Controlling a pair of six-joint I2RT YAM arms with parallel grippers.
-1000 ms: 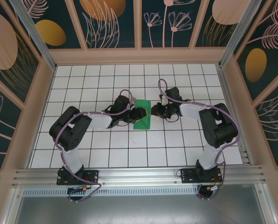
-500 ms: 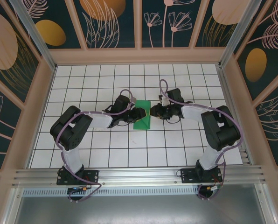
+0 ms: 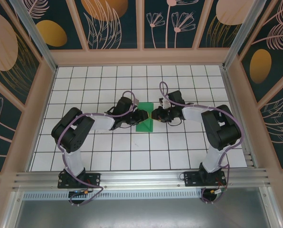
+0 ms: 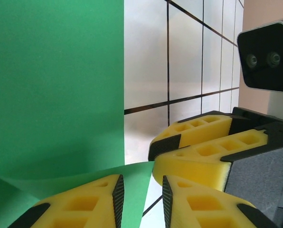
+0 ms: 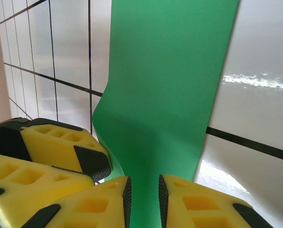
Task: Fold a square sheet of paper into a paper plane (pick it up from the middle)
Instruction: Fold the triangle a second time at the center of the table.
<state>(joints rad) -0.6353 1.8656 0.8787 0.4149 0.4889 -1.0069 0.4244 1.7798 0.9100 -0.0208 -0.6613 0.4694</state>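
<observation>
The square sheet of paper (image 3: 145,125) is bright green and lies folded on the white grid table, its middle part hidden under both grippers. My left gripper (image 3: 145,115) and right gripper (image 3: 155,114) meet tip to tip over it. In the left wrist view the paper (image 4: 56,85) lies flat, with a raised flap reaching into the narrow gap of my left gripper (image 4: 140,185). The right gripper's yellow fingers (image 4: 198,142) touch that flap's corner. In the right wrist view a lifted ridge of paper (image 5: 170,85) runs between the slightly parted jaws of my right gripper (image 5: 143,183).
The white grid table (image 3: 103,152) is fenced by wooden walls (image 3: 141,57) at the back and sides. The aluminium rail (image 3: 141,178) carrying both arm bases runs along the near edge.
My right gripper has slid left until it meets the left gripper over the paper. The left jaws have narrowed. Slightly more of the paper's middle right edge is now covered.
</observation>
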